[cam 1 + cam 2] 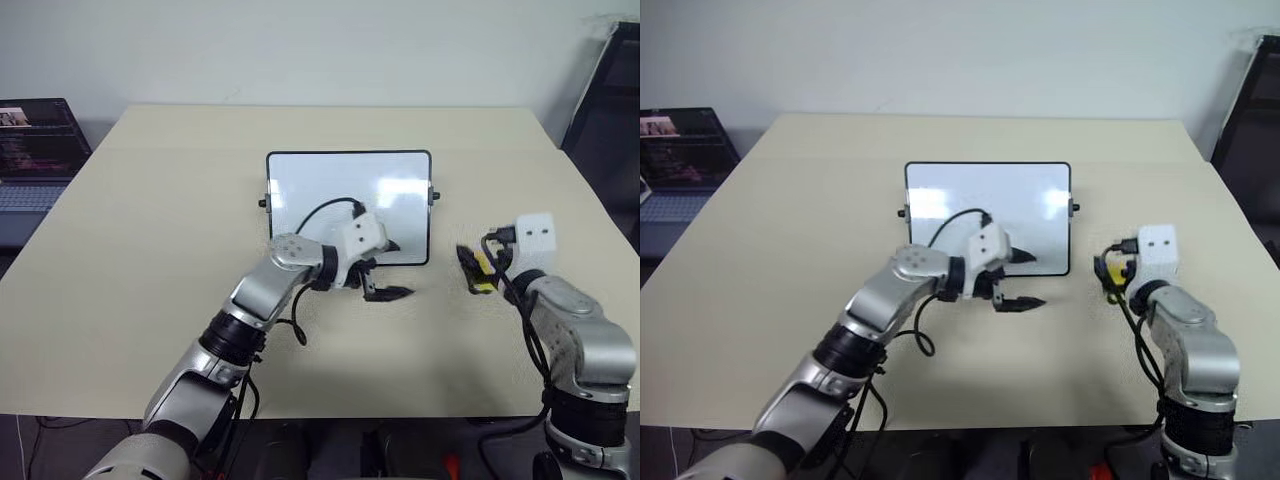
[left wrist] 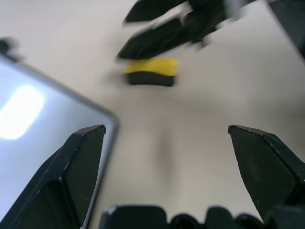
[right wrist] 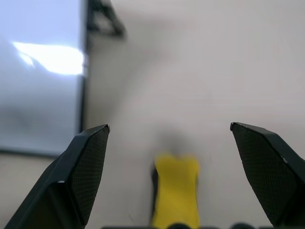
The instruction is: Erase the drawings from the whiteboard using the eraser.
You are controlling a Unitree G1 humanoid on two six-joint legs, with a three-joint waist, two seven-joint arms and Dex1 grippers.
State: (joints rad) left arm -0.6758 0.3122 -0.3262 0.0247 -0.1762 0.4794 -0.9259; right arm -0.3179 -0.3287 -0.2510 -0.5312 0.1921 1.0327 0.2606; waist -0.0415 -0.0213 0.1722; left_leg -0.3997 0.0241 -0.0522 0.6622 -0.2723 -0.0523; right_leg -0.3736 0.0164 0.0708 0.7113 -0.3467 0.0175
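The whiteboard (image 1: 348, 190) stands propped up at the table's middle, with glare patches on its glossy face. The drawings are hidden: I make out no strokes, and my left hand covers the board's lower middle. My left gripper (image 1: 392, 270) is open at the board's near right corner, one finger over the frame, the other over the table. The yellow eraser (image 1: 482, 276) lies on the table to the right of the board, dark side down (image 2: 151, 71). My right gripper (image 3: 169, 128) hangs open just above the eraser (image 3: 175, 191), apart from it.
A laptop (image 1: 35, 150) sits off the table's left side. A dark frame (image 1: 610, 100) stands beyond the right edge. The beige table (image 1: 150, 230) stretches wide to the left of the board and behind it.
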